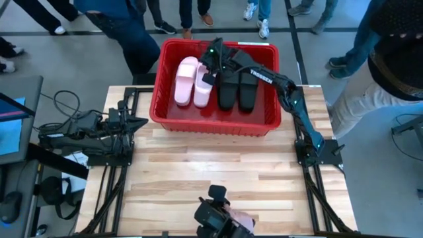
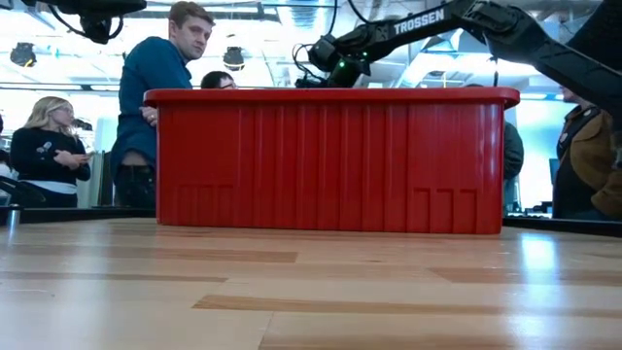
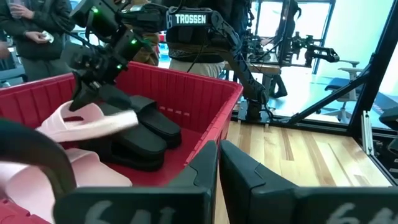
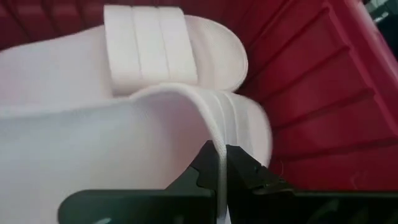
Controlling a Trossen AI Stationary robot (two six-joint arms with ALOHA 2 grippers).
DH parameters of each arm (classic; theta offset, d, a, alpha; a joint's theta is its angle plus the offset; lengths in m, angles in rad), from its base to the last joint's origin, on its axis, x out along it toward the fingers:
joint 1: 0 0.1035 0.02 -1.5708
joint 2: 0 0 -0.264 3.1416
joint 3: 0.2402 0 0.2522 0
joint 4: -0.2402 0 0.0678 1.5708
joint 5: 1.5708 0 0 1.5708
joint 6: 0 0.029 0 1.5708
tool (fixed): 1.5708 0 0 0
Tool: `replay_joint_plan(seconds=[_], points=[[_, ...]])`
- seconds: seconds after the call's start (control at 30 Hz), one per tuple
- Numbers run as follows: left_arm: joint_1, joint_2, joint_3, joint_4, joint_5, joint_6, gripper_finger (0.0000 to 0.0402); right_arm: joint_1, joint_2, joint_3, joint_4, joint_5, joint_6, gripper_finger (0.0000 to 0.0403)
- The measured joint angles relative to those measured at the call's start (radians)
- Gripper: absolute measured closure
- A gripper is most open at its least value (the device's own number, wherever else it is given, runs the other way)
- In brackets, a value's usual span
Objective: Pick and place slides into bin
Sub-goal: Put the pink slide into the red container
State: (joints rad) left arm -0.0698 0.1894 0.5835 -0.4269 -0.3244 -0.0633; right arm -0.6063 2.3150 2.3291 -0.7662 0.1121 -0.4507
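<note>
— Where are the shoes now?

— In the big red plastic bin [image 1: 215,119] with ribbed walls, at the far end of the wooden counter [image 1: 218,165]. I can see two pale pink foam slides [image 1: 187,80], one lying on the left part of the bin floor and one held up beside it. Two black slides [image 1: 238,89] lie next to them on the right.

— What is the right arm doing?

— It reaches over the bin from the right side. The right gripper [image 1: 213,63] is above the pink slides, near the far wall. Its jaws are pinched tight on the thin edge of a pink slide [image 4: 155,124]. That slide is held up above the others, tipped a bit.

— And the left arm?

— The left gripper [image 1: 135,123] waits high over the counter, just beside the bin's left wall. Its jaws are pressed together with nothing between them.

— Any more shoes?

— None that I can see. Something pink peeks out at the near edge of the counter, partly hidden by a black camera [image 1: 213,215].

— Who is watching?

— People [image 2: 155,87] stand behind the bin, and some at the sides.
</note>
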Motion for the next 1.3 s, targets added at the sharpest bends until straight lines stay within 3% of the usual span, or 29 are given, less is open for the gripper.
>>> replay_joint_plan(seconds=[0.53,1.13,1.3], points=[[0.0,0.0,0.0,-0.004,-0.013,-0.005,0.0397,-0.009,0.058,0.001,0.0,-0.062,-0.014,0.0403],[0.0,0.0,0.0,-0.011,-0.022,-0.007,0.0397,-0.016,0.075,0.001,0.046,-0.063,-0.023,0.0403],[0.0,0.0,0.0,-0.012,-0.022,-0.007,0.0397,-0.016,0.075,0.001,0.042,-0.084,-0.029,0.0385]])
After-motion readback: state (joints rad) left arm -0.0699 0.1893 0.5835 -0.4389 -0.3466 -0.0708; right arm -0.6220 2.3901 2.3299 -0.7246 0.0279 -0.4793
